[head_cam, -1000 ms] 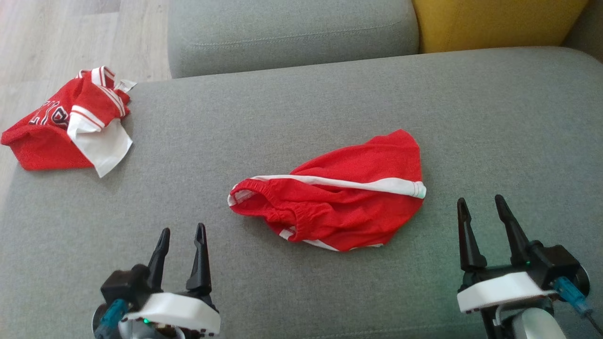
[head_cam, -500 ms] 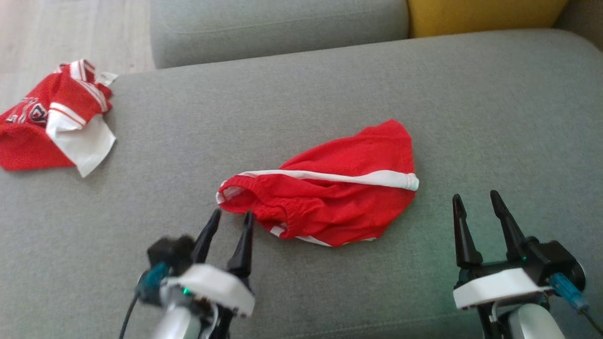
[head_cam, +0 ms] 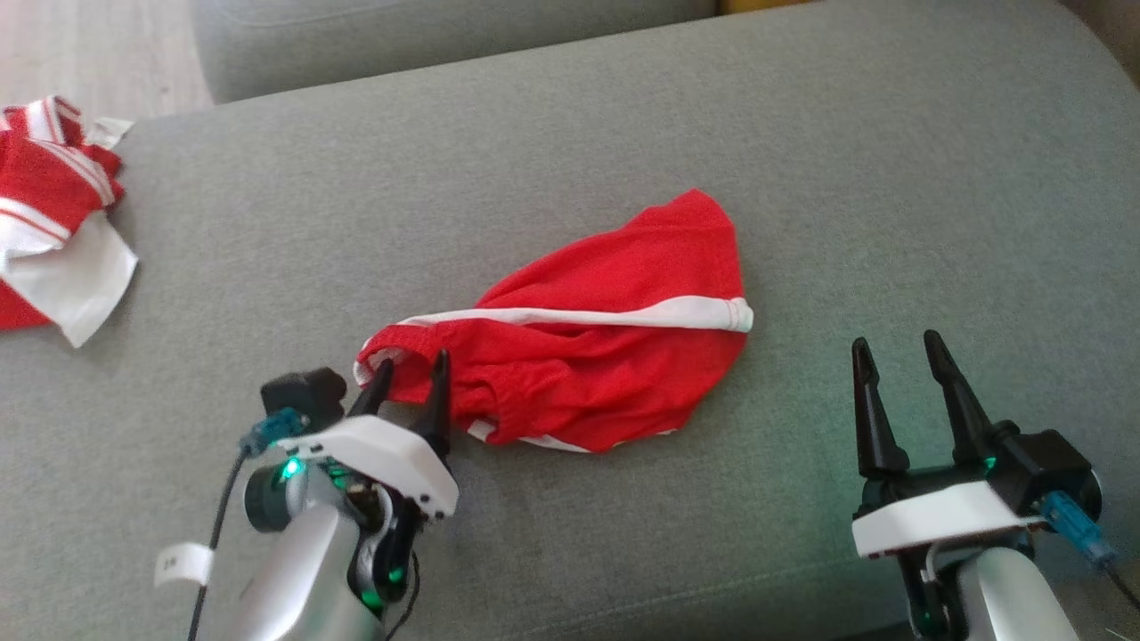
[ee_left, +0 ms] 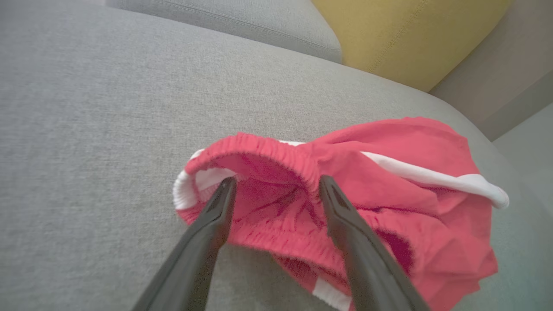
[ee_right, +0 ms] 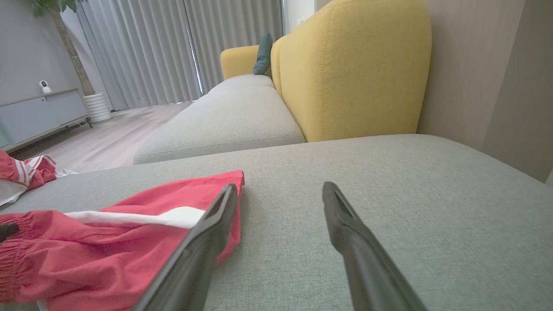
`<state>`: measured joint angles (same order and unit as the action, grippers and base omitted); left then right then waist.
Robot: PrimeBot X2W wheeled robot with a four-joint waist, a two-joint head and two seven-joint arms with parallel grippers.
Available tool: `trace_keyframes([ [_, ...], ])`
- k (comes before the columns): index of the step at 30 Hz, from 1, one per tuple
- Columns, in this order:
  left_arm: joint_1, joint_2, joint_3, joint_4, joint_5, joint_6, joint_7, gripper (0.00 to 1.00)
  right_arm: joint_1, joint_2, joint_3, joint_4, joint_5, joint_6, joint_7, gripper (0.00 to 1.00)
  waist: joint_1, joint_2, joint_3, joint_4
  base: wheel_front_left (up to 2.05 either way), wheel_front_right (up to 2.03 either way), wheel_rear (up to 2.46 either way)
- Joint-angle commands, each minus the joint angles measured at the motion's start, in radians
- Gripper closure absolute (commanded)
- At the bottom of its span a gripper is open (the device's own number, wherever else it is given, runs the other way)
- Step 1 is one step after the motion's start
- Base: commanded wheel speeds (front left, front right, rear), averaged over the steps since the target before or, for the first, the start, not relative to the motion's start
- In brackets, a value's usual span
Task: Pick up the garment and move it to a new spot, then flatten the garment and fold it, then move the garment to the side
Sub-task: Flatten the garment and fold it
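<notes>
Now the left pincer (head_cam: 413,360), spread, has reached the shorts (head_cam: 606,356).

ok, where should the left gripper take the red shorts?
The elastic waistband at the left end of the shorts, coming from the robot's left. It gapes there as a raised loop, so its edge should pinch easily; the open left gripper sits right at it.

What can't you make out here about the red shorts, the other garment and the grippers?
- Head view: the other garment is cut off by the left edge.
- Left wrist view: whether the left gripper touches the red shorts. Its fingertips overlap the waistband.
- Right wrist view: a right gripper finger hides part of the shorts.
</notes>
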<state>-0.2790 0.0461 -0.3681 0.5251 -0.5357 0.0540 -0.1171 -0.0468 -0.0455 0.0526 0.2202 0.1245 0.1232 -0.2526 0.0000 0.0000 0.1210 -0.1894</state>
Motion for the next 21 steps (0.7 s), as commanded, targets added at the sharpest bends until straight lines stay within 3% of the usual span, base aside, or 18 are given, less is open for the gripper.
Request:
trace_keyframes([
  [1, -0.062, 0.004, 0.043, -0.014, -0.013, -0.001, -0.004, 0.0, -0.036, -0.005, 0.024, -0.035, 0.007, 0.008, -0.009, 0.0, 0.0, 0.0, 0.011, -0.013, 0.0, 0.0, 0.0],
  [6, -0.107, 0.004, 0.057, 0.033, -0.061, -0.017, 0.0, 0.0, -0.039, -0.005, 0.028, -0.034, 0.012, 0.008, -0.009, 0.0, 0.0, 0.0, 0.017, -0.028, 0.0, 0.0, 0.0],
  [7, -0.115, 0.004, 0.056, 0.042, -0.076, -0.022, 0.005, 0.07, -0.04, -0.005, 0.03, -0.033, 0.013, 0.008, -0.009, 0.0, 0.0, 0.0, 0.017, -0.03, 0.0, 0.0, 0.0],
  [8, -0.115, 0.004, 0.056, 0.042, -0.076, -0.022, 0.005, 0.07, -0.04, -0.005, 0.03, -0.033, 0.013, 0.008, -0.009, 0.0, 0.0, 0.0, 0.017, -0.03, 0.0, 0.0, 0.0],
  [14, -0.156, 0.004, 0.026, 0.057, -0.179, -0.043, 0.003, 0.71, -0.039, -0.005, 0.035, -0.031, 0.014, 0.008, -0.009, 0.0, 0.0, 0.0, 0.011, -0.039, 0.0, 0.0, 0.0],
  [15, -0.162, 0.004, 0.016, 0.056, -0.18, -0.044, -0.009, 0.91, -0.038, -0.005, 0.034, -0.031, 0.013, 0.008, -0.009, 0.0, 0.0, 0.0, 0.009, -0.039, 0.0, 0.0, 0.0],
  [16, -0.166, 0.004, 0.006, 0.052, -0.181, -0.046, -0.023, 1.0, -0.036, -0.005, 0.034, -0.031, 0.013, 0.008, -0.009, 0.0, 0.0, 0.0, 0.007, -0.039, 0.0, 0.0, 0.0],
  [21, -0.169, 0.004, -0.069, -0.001, -0.191, -0.108, -0.068, 1.0, -0.023, -0.005, 0.025, -0.03, 0.009, 0.008, -0.009, 0.0, 0.0, 0.0, -0.012, -0.026, 0.0, 0.0, 0.0],
])
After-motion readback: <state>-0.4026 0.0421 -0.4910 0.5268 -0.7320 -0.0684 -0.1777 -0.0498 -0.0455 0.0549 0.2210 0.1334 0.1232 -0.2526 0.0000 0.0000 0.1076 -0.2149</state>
